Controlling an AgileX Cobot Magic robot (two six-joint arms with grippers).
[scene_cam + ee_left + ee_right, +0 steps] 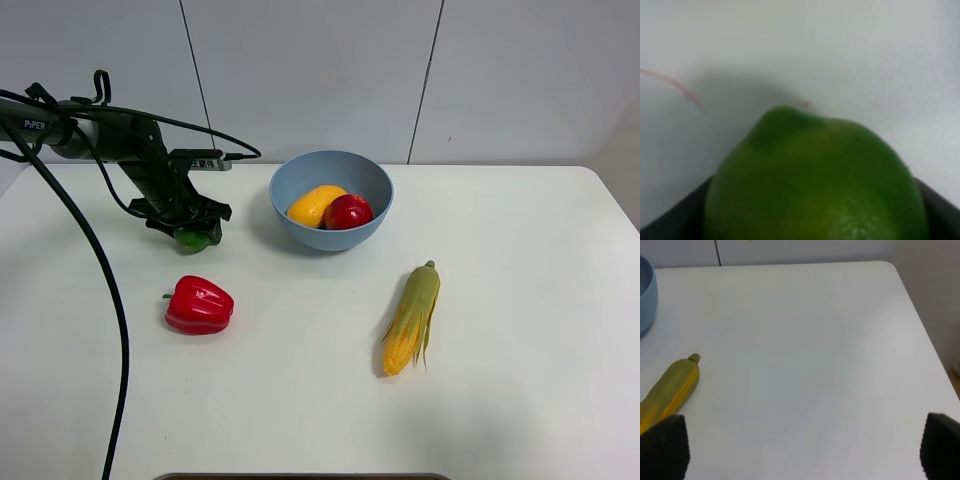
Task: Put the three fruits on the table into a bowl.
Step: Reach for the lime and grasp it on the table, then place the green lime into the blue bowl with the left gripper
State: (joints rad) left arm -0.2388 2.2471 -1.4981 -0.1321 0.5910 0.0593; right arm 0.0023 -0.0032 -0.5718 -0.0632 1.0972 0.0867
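Observation:
The light blue bowl (300, 172) stands at the middle back of the white table (520, 300). Inside it lie the yellow-orange mango (314, 205) and the glossy red fruit (349, 212). Left of the bowl, my left gripper (195, 228) is shut on the small green lime (194, 239), low at the tabletop. The left wrist view is filled by the lime (815, 180), with dark fingers (940, 212) at its sides. My right gripper (800, 450) is open over bare table, with nothing between its pads (662, 447). It is out of the exterior view.
A red bell pepper (200, 305) lies in front of the left gripper. A corn cob (412, 318) in its green husk lies right of centre; the corn cob (670, 390) also shows near the right gripper. The left arm's black cable (100, 280) hangs over the table's left side.

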